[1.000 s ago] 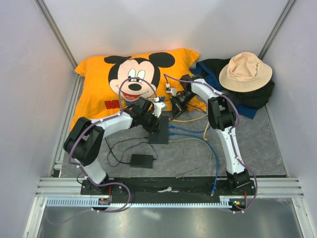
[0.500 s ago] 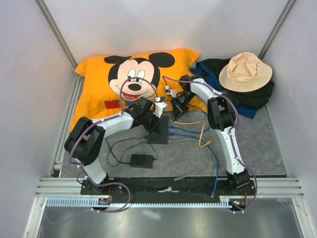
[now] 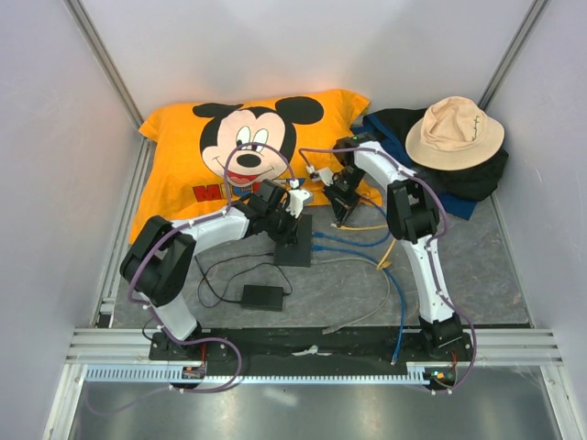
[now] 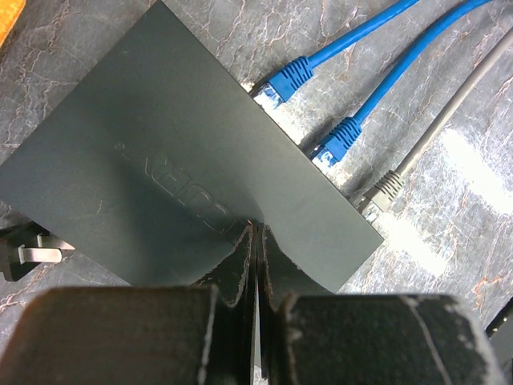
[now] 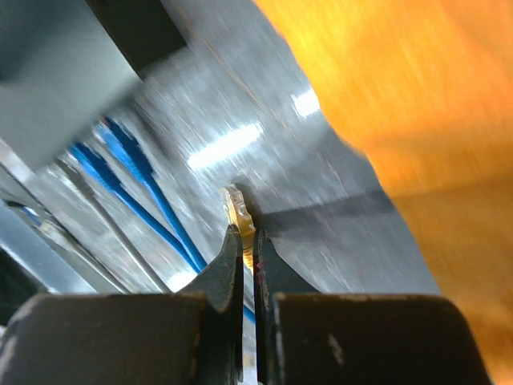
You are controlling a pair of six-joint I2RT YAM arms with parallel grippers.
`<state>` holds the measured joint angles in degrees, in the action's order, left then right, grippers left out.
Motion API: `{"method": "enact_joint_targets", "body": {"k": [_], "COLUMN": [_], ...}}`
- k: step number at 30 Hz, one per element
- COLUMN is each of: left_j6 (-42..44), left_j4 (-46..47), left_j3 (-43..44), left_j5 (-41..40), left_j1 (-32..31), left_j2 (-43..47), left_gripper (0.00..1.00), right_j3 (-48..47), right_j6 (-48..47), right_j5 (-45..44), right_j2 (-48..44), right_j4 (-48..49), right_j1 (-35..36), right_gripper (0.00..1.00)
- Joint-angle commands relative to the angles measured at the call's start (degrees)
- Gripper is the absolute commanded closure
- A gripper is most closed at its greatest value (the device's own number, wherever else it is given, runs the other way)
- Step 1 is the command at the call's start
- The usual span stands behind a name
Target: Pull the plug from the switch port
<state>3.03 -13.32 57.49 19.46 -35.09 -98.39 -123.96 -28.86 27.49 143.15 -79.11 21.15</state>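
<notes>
The switch (image 3: 295, 244) is a flat black box on the grey table; it also shows in the left wrist view (image 4: 184, 176). Two blue plugs (image 4: 284, 80) and a grey plug (image 4: 383, 191) sit in its sockets. My left gripper (image 4: 256, 234) is shut and its tips rest on the switch's top near its middle. My right gripper (image 5: 248, 241) is shut on a clear yellow-cabled plug (image 5: 239, 208), held free of the switch, right of it and above the table (image 3: 342, 216). The yellow cable (image 3: 371, 226) trails off to the right.
An orange Mickey pillow (image 3: 211, 137) lies behind the switch. A beige hat (image 3: 454, 131) sits on dark clothes (image 3: 481, 183) at the back right. A small black power brick (image 3: 261, 296) with a thin cord lies in front. Blue and grey cables (image 3: 396, 293) run toward the near edge.
My right gripper has drawn back to the right, away from the switch, with the yellow plug in it; the yellow cable swung along. My left gripper stays on the switch.
</notes>
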Motion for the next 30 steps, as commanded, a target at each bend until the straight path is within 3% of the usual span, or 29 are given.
{"method": "enact_joint_targets", "body": {"k": [1, 6, 13, 24, 25, 26, 28, 29, 30], "left_j6": [0.0, -0.2, 0.0, 0.2, 0.5, 0.6, 0.8, 0.8, 0.8], "left_j4": [-4.1, -4.0, -3.2, -3.1, -2.9, -2.9, -2.8, -2.8, -2.8], "left_j3": [-1.5, -1.5, -1.3, -1.9, -2.0, -2.0, -1.9, -1.8, -1.7], "left_j5": [-3.4, -3.2, -3.6, -3.5, -3.6, -3.9, -4.0, -4.3, -4.2], "left_j1": [-0.8, -0.9, -1.1, -1.1, -1.1, -1.1, -1.1, -1.1, -1.2], "left_j2": [-2.5, -2.2, -1.6, -0.5, -0.5, -0.5, -0.5, -0.5, -0.5], "left_gripper": [0.98, 0.98, 0.98, 0.98, 0.98, 0.98, 0.98, 0.98, 0.98], "right_j3": [4.3, 8.7, 16.2, 25.4, 25.2, 24.7, 21.9, 21.2, 19.7], "right_j6": [-4.7, 1.5, 5.2, 3.2, 4.3, 4.9, 5.9, 5.9, 5.9], "right_j5": [-13.9, -8.5, -9.1, -18.3, -18.7, -19.6, -19.1, -16.4, -14.9], "right_j2": [-2.0, -9.8, -19.1, -23.0, -22.6, -21.6, -21.6, -22.7, -23.4], "right_j4": [7.5, 13.4, 18.8, 26.0, 26.5, 26.6, 26.1, 26.1, 26.1], "right_j1": [-5.0, -12.9, -24.3, -28.7, -28.7, -28.7, -28.7, -28.7, -28.7], "right_gripper": [1.0, 1.0, 1.0, 1.0, 0.97, 0.7, 0.39, 0.03, 0.02]}}
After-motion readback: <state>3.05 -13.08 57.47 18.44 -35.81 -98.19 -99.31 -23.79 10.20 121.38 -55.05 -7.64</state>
